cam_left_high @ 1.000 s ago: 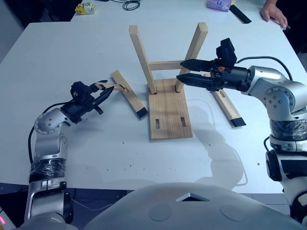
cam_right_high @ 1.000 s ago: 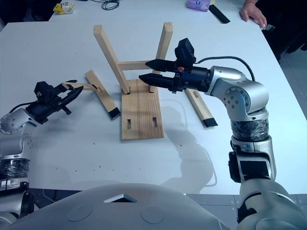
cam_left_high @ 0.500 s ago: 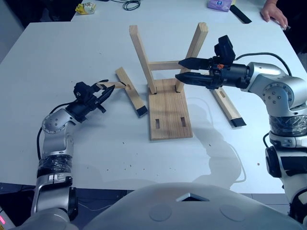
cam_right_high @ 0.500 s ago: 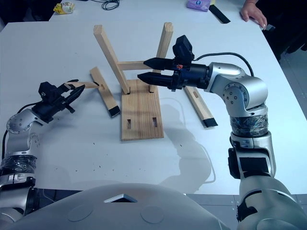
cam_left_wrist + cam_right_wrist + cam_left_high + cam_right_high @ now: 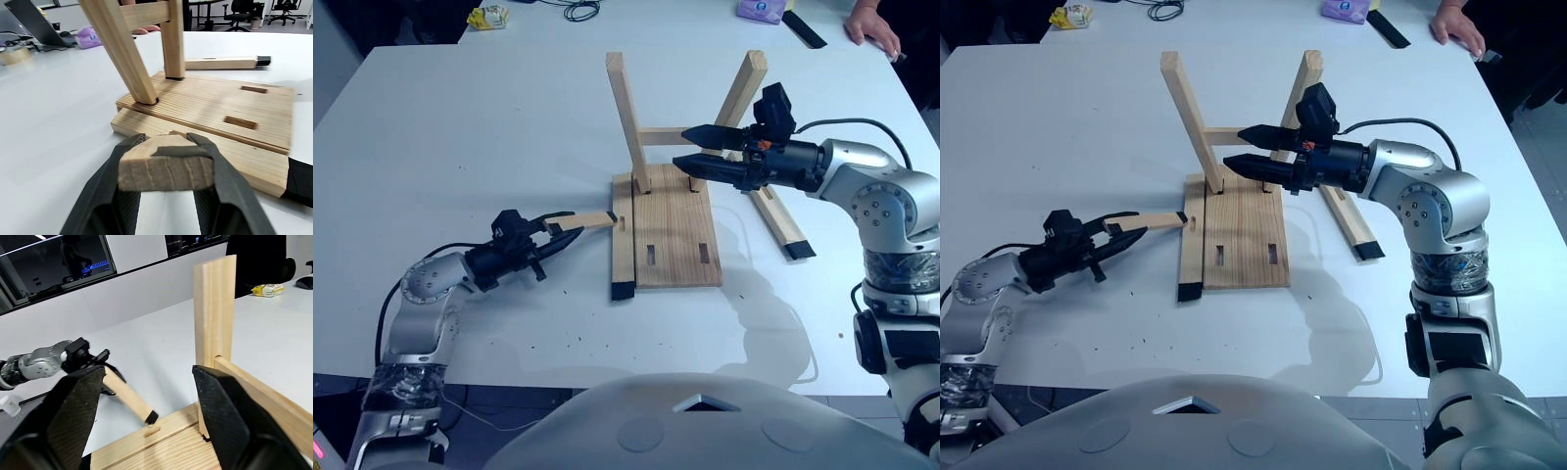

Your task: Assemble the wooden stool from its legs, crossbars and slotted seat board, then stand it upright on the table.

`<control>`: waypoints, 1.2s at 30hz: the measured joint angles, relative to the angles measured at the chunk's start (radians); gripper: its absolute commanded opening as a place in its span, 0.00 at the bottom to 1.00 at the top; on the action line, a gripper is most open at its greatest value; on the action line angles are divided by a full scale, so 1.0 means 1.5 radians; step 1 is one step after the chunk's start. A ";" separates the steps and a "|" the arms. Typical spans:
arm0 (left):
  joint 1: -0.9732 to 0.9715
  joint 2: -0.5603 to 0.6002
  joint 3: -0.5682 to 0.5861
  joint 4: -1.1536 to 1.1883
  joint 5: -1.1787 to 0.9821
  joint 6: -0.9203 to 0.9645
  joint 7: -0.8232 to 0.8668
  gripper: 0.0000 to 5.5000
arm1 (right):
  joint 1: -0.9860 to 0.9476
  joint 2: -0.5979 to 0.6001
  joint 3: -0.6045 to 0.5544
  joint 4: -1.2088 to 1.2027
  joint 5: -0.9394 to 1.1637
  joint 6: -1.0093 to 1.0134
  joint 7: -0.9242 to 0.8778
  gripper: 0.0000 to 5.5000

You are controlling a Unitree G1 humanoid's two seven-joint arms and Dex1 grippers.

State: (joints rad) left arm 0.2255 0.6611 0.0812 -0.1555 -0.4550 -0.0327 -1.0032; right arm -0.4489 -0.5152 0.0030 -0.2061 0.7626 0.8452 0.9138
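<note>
Now we clamp our left gripper [image 5: 566,231] on the free end of a short crossbar [image 5: 595,219]. Its other end meets a loose leg [image 5: 623,245] lying against the left edge of the seat board [image 5: 671,235], flat on the table [image 5: 460,127]. Our right gripper [image 5: 682,147] gapes wide beside the upright legs [image 5: 628,117] slotted into the board's far end.

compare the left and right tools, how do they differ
The left tool is shut on a crossbar; the right tool is open. The left tool sits low over the table, left of the board; the right tool is higher, over the board's far end by the standing legs. Both are black and point toward the board.
</note>
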 measured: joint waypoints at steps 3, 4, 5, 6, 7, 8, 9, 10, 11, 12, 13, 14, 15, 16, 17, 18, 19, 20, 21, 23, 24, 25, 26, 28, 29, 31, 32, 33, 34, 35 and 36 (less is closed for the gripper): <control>-0.008 0.005 0.003 -0.008 -0.001 0.015 0.000 0.24 | 0.007 0.003 -0.003 -0.013 0.007 0.003 -0.010 0.60; -0.015 0.009 0.004 -0.011 -0.001 0.024 0.000 0.24 | 0.007 0.003 -0.003 -0.014 0.009 0.003 -0.012 0.60; -0.020 0.011 0.006 -0.015 -0.001 0.032 0.001 0.24 | 0.008 0.003 -0.003 -0.014 0.010 0.003 -0.012 0.60; -0.027 0.015 0.010 -0.023 -0.004 0.043 0.001 0.24 | 0.008 0.003 -0.003 -0.014 0.010 0.003 -0.012 0.60; -0.036 0.018 0.013 -0.030 -0.012 0.049 0.000 0.24 | 0.008 0.003 -0.003 -0.014 0.011 0.003 -0.012 0.60; -0.051 0.023 0.023 -0.047 -0.022 0.058 0.000 0.24 | 0.008 0.003 -0.003 -0.014 0.012 0.003 -0.011 0.60; -0.063 0.025 0.027 -0.057 -0.032 0.065 -0.001 0.24 | 0.008 0.002 -0.003 -0.014 0.012 0.003 -0.011 0.60; -0.072 0.025 0.028 -0.068 -0.042 0.073 -0.001 0.24 | 0.008 0.001 -0.003 -0.013 0.012 0.003 -0.010 0.60; -0.079 0.026 0.029 -0.075 -0.049 0.079 -0.002 0.24 | 0.008 0.000 -0.003 -0.013 0.012 0.003 -0.010 0.60; -0.087 0.026 0.028 -0.084 -0.057 0.089 -0.006 0.24 | 0.008 0.000 -0.003 -0.013 0.012 0.003 -0.009 0.60; -0.090 0.026 0.025 -0.091 -0.061 0.096 -0.011 0.24 | 0.008 -0.001 -0.003 -0.012 0.012 0.003 -0.007 0.60; -0.091 0.026 0.021 -0.094 -0.062 0.100 -0.016 0.24 | 0.008 -0.001 -0.003 -0.011 0.012 0.003 -0.006 0.60; -0.091 0.027 0.011 -0.094 -0.059 0.102 -0.024 0.24 | 0.008 -0.001 -0.003 -0.010 0.012 0.003 -0.005 0.60; -0.090 0.028 -0.003 -0.090 -0.053 0.103 -0.035 0.24 | 0.008 -0.001 -0.003 -0.010 0.012 0.003 -0.003 0.60; -0.089 0.028 -0.012 -0.085 -0.047 0.103 -0.043 0.24 | 0.008 -0.001 -0.003 -0.010 0.012 0.003 -0.003 0.60; -0.089 0.028 -0.020 -0.074 -0.039 0.103 -0.049 0.24 | 0.008 -0.001 -0.003 -0.009 0.012 0.003 -0.003 0.60; -0.087 0.029 -0.027 -0.063 -0.031 0.103 -0.058 0.24 | 0.008 -0.001 -0.003 -0.009 0.012 0.003 -0.003 0.60; -0.083 0.030 -0.030 -0.053 -0.025 0.102 -0.064 0.24 | 0.008 -0.001 -0.003 -0.009 0.012 0.003 -0.003 0.60; -0.080 0.033 -0.031 -0.043 -0.021 0.101 -0.070 0.24 | 0.008 -0.001 -0.003 -0.009 0.012 0.004 -0.003 0.60; -0.078 0.039 -0.030 -0.030 -0.014 0.101 -0.077 0.24 | 0.008 -0.001 -0.003 -0.010 0.013 0.005 -0.004 0.60; -0.078 0.041 -0.029 -0.029 -0.014 0.101 -0.080 0.24 | 0.009 -0.001 -0.003 -0.012 0.013 0.005 -0.005 0.60; -0.079 0.045 -0.024 -0.028 -0.016 0.105 -0.085 0.24 | 0.013 -0.001 -0.004 -0.017 0.014 0.006 -0.008 0.60; -0.081 0.052 -0.019 -0.028 -0.019 0.113 -0.087 0.24 | 0.020 -0.001 -0.006 -0.023 0.015 0.007 -0.012 0.60; -0.092 0.060 -0.004 -0.029 -0.028 0.128 -0.088 0.24 | 0.037 -0.001 -0.010 -0.037 0.016 0.011 -0.023 0.60; -0.105 0.069 0.003 -0.029 -0.032 0.144 -0.088 0.24 | 0.050 0.001 -0.015 -0.047 0.019 0.012 -0.032 0.60; -0.135 0.084 0.008 -0.030 -0.038 0.166 -0.089 0.24 | 0.069 0.002 -0.027 -0.062 0.024 0.014 -0.047 0.60; -0.155 0.090 0.008 -0.028 -0.038 0.178 -0.091 0.24 | 0.082 0.005 -0.031 -0.074 0.031 0.014 -0.059 0.60; -0.176 0.096 0.003 -0.018 -0.037 0.190 -0.096 0.24 | 0.095 0.012 -0.034 -0.089 0.034 0.014 -0.073 0.60; -0.197 0.104 -0.004 -0.006 -0.033 0.198 -0.104 0.24 | 0.109 0.022 -0.034 -0.102 0.039 0.014 -0.085 0.60; -0.213 0.109 -0.010 0.004 -0.026 0.203 -0.111 0.24 | 0.121 0.029 -0.035 -0.112 0.042 0.014 -0.095 0.60; -0.232 0.113 -0.028 0.018 -0.017 0.208 -0.124 0.24 | 0.133 0.034 -0.035 -0.123 0.044 0.014 -0.109 0.60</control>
State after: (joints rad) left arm -0.1223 0.8304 0.0394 -0.1281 -0.4811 0.2790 -1.1897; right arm -0.2496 -0.4647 -0.0502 -0.3908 0.8279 0.8665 0.7509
